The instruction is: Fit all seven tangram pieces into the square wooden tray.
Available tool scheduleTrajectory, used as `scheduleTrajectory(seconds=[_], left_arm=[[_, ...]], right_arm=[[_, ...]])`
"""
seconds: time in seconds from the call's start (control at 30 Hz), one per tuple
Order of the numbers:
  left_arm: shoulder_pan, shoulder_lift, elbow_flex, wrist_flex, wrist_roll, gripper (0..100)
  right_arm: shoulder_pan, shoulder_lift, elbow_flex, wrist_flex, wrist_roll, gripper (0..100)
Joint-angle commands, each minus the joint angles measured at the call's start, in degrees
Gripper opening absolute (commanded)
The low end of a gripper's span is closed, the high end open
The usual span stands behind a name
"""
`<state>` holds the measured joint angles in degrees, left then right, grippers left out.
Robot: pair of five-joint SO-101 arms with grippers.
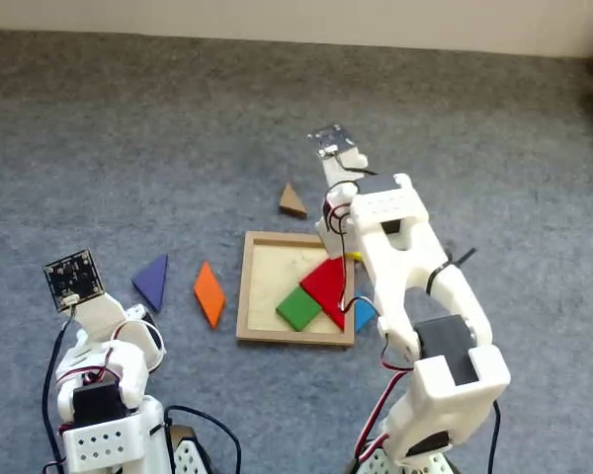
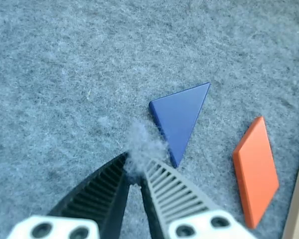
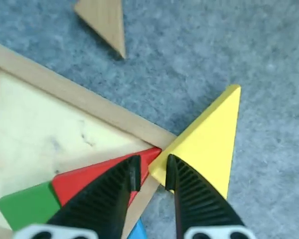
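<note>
Fingers of the left gripper (image 2: 135,174) are pressed together on nothing, just beside the blue triangle (image 2: 182,117). To the right lie the orange parallelogram (image 1: 210,292), then the wooden tray (image 1: 244,291) holding a green square (image 1: 298,308) and red triangle (image 1: 326,281). At its right rim the right gripper (image 3: 152,172) is over a corner of the yellow triangle (image 3: 209,139).

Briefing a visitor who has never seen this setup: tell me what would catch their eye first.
The tray mid-table, holding a red triangle and a green square, stands out first. The right pincer hangs at a tray corner, at the tip of a bright yellow triangle. In the high view, left of the tray, a blue triangle and an orange piece lie loose.
</note>
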<state>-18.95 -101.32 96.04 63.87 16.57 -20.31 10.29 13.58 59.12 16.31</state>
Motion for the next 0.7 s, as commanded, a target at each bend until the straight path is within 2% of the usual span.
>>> scheduleTrajectory(seconds=[0.0, 0.27, 0.47, 0.67], left_arm=[[-0.75, -1.36, 1.19, -0.44, 0.44, 1], [-0.75, -1.36, 1.19, -0.44, 0.44, 1], [-0.75, -1.36, 1.19, -0.44, 0.44, 1], [-0.75, -1.36, 1.19, -0.44, 0.44, 1]], right_arm=[[-1.01, -1.19, -1.01, 3.03, 0.70, 8.7], [-0.84, -8.22, 0.48, 5.14, 0.70, 8.7], [0.13, -12.79, 5.23, 1.19, 0.70, 8.7], [4.62, -12.97, 5.41, 0.84, 0.70, 8.7]])
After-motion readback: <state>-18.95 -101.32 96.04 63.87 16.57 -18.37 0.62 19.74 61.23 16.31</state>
